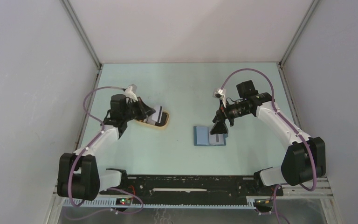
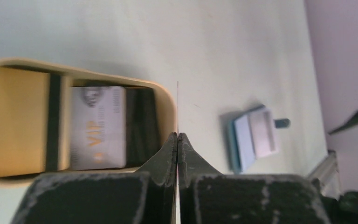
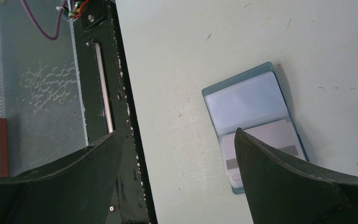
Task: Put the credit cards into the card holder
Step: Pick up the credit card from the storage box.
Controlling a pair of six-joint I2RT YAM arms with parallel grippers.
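Note:
The teal card holder (image 1: 203, 136) lies open in the middle of the table, paler blue inside, with a pale credit card (image 3: 265, 140) on its right half. It also shows in the left wrist view (image 2: 244, 142) and the right wrist view (image 3: 244, 100). My right gripper (image 1: 219, 129) is open and empty high above that right half. My left gripper (image 2: 177, 136) is shut on a thin credit card (image 2: 177, 107), seen edge-on, at the tan tray's (image 2: 168, 100) right end. More cards lie in the tray: a silver VIP card (image 2: 98, 128) and a dark one (image 2: 142, 126).
The tan oval tray (image 1: 164, 125) sits left of centre and also holds a gold card with a dark stripe (image 2: 21, 121). A black rail (image 3: 121, 93) runs along the near table edge. Grey walls close in the left, right and back.

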